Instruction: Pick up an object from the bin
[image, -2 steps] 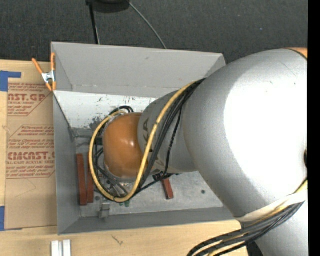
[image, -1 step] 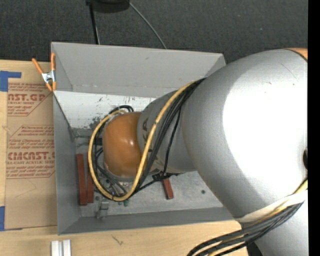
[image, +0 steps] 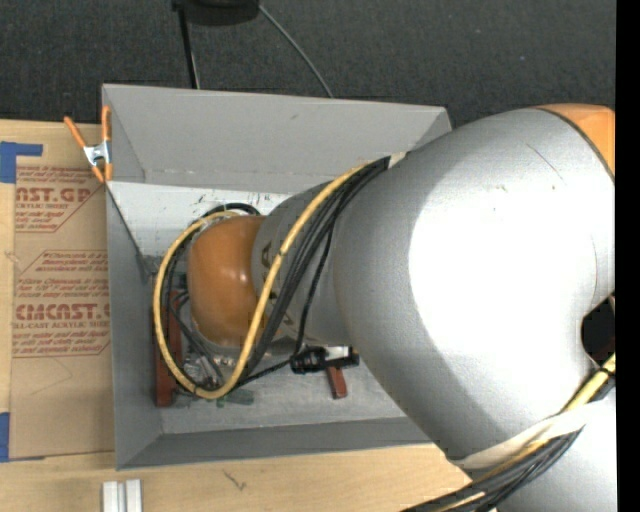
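Grey metal bin (image: 260, 150), steep-walled, with the big silver arm (image: 480, 280) reaching deep into it from the right and covering most of its floor. The wrist, under a rounded orange cover (image: 222, 275) looped by yellow and black cables (image: 262, 300), hangs low over the left end of the floor. The gripper (image: 200, 368) sits beneath that cover, close to the floor; I cannot tell whether it is open or closed, nor whether it holds anything.

Nearest to it lies a dark red-brown elongated piece (image: 163, 385) at the foot of the left wall, with a small green scrap (image: 240, 398) just beside the cable loop. Further right lie 1 short red-brown block (image: 339, 381) and a black piece (image: 308, 361) just beside it.

I judge the step in hand to be the reach or grasp at the left end, with the lift not yet made. The next move calls for closing firmly on 1 thing only, then rising straight up, clear of the left wall
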